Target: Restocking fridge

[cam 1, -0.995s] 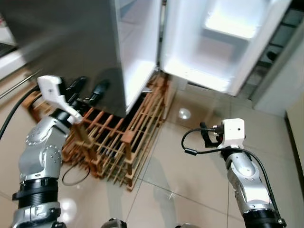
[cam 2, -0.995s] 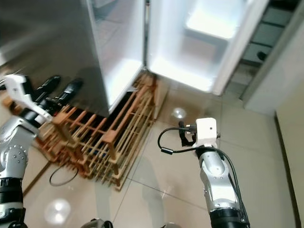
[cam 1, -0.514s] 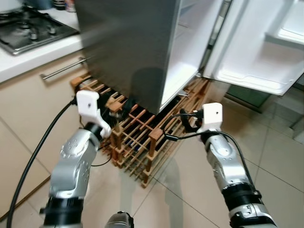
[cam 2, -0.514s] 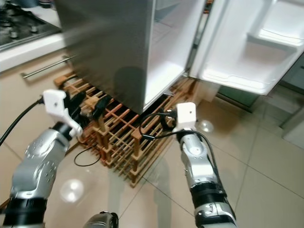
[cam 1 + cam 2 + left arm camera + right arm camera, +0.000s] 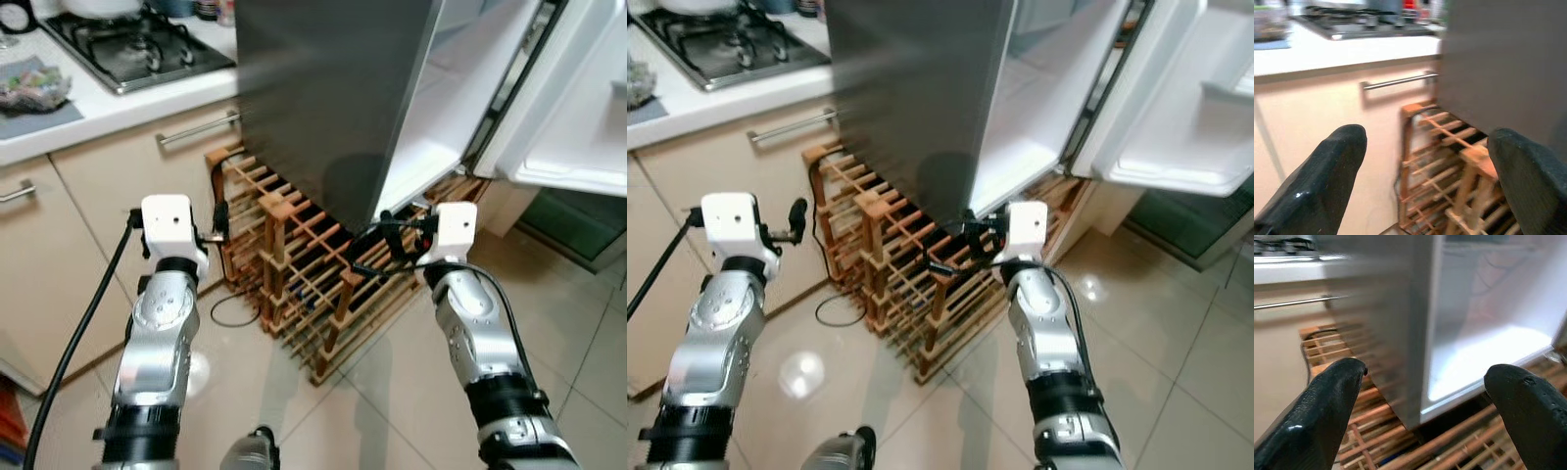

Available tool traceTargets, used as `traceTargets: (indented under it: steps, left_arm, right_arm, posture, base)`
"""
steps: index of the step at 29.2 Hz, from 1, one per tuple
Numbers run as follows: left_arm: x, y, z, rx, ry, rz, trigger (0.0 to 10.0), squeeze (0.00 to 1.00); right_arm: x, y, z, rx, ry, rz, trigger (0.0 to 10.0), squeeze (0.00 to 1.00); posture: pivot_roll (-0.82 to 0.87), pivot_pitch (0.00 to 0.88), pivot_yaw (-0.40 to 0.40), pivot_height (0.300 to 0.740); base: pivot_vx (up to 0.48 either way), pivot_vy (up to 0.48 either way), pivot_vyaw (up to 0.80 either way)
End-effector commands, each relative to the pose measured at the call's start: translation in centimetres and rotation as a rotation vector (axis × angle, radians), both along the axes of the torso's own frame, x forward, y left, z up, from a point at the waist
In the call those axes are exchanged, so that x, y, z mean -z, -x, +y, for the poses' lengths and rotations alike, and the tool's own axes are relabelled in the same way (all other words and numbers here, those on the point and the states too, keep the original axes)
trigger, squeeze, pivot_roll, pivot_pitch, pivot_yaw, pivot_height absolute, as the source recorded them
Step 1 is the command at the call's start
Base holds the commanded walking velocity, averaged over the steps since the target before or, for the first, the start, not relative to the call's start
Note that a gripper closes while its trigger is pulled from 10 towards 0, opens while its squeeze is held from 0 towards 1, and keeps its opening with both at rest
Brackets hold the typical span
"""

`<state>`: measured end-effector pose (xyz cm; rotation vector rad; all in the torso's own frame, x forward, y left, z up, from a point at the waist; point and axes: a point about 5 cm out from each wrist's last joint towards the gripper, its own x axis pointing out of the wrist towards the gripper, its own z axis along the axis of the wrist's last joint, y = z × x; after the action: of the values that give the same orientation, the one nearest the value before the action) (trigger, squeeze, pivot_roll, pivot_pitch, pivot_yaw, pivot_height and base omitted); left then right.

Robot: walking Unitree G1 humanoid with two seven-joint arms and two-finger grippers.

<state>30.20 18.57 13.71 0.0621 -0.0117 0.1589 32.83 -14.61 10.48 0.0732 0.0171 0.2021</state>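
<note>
The fridge [image 5: 333,98] stands ahead with its grey steel side toward me. Its door [image 5: 578,127] hangs open on the right, showing a white lit inner wall [image 5: 441,137]. A crumpled packet lies on the counter at the far left. My left gripper [image 5: 1427,137] is raised in front of the beige cabinet, open, with nothing between its fingers [image 5: 220,217]. My right gripper [image 5: 1425,369] is also open and bare, held low before the fridge's open edge, its fingers [image 5: 392,235] over the wooden rack.
A wooden wine rack [image 5: 294,264] sits on the floor against the fridge's base. Left of it run beige cabinets with a bar handle [image 5: 196,127], a white counter and a gas hob [image 5: 137,49]. A black cable loop [image 5: 230,313] lies on the tiled floor.
The whole view has swung left, so the camera has turned: counter, hob and cabinets have come into sight and the open door sits further right. The left arm has come lower; both grippers stay open.
</note>
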Motion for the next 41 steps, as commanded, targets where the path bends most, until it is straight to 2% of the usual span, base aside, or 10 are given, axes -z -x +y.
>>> traceTargets:
  steps: [1,10,14,15,21,27,29,32,39,41]
  left_arm:
    - [-0.3,-0.1,0.5,-0.049,-0.02,-0.02,10.0,0.0]
    - [-0.2,0.2,0.5,-0.028,-0.064,-0.026,10.0,0.0]
    - [-0.7,-0.1,1.0,-0.026,-0.115,-0.045,10.0,0.0]
    - [-1.0,-0.4,1.3,-0.032,-0.117,-0.051,10.0,0.0]
    - [-1.4,-0.7,1.8,-0.052,-0.105,-0.055,10.0,0.0]
    - [-1.8,-1.3,1.8,-0.056,-0.097,-0.073,10.0,0.0]
    - [-1.8,-1.4,2.0,-0.06,-0.133,-0.061,10.0,0.0]
    - [-1.3,-1.3,1.9,-0.051,-0.152,-0.044,10.0,0.0]
    - [-1.1,-1.4,0.5,-0.029,-0.15,-0.032,10.0,0.0]
    - [-1.3,-1.2,-0.3,-0.012,-0.177,-0.051,10.0,0.0]
  right_arm:
    - [-0.7,-0.2,-0.3,-0.019,-0.004,-0.024,10.0,0.0]
    - [-0.2,0.4,-0.6,-0.017,-0.017,-0.017,10.0,0.0]
    - [0.3,0.7,0.3,-0.038,-0.029,-0.006,10.0,0.0]
    - [0.7,1.0,1.1,-0.07,-0.03,0.003,10.0,0.0]
    - [1.0,1.1,2.3,-0.096,-0.041,0.011,10.0,0.0]
    - [1.3,0.7,2.9,-0.091,-0.028,0.026,10.0,0.0]
    - [1.6,0.4,2.7,-0.054,0.002,0.054,10.0,0.0]
    - [1.2,0.3,2.5,-0.061,-0.031,0.032,10.0,0.0]
    - [0.7,0.0,2.5,-0.038,-0.018,0.011,10.0,0.0]
    - [1.0,0.1,2.6,-0.058,0.004,0.02,10.0,0.0]
  posture:
    - [0.06,0.0,-0.064,0.74]
    - [0.04,0.0,-0.04,0.74]
    - [0.05,0.0,-0.042,0.74]
    - [0.05,0.0,-0.038,0.74]
    - [0.06,0.0,-0.028,0.74]
    - [0.07,0.0,-0.016,0.74]
    - [0.07,0.0,-0.004,0.74]
    - [0.06,0.0,0.006,0.74]
    - [0.07,0.0,-0.005,0.74]
    - [0.08,0.0,-0.019,0.74]
  base:
    - [0.0,0.0,0.57]
    - [0.0,0.451,0.53]
    - [0.0,0.476,0.53]
    - [0.0,0.476,0.53]
    - [0.0,0.473,0.53]
    - [0.0,0.0,0.53]
    - [0.0,0.0,0.0]
    - [0.0,-0.16,0.0]
    - [0.0,-0.48,0.56]
    - [0.0,-0.48,0.55]
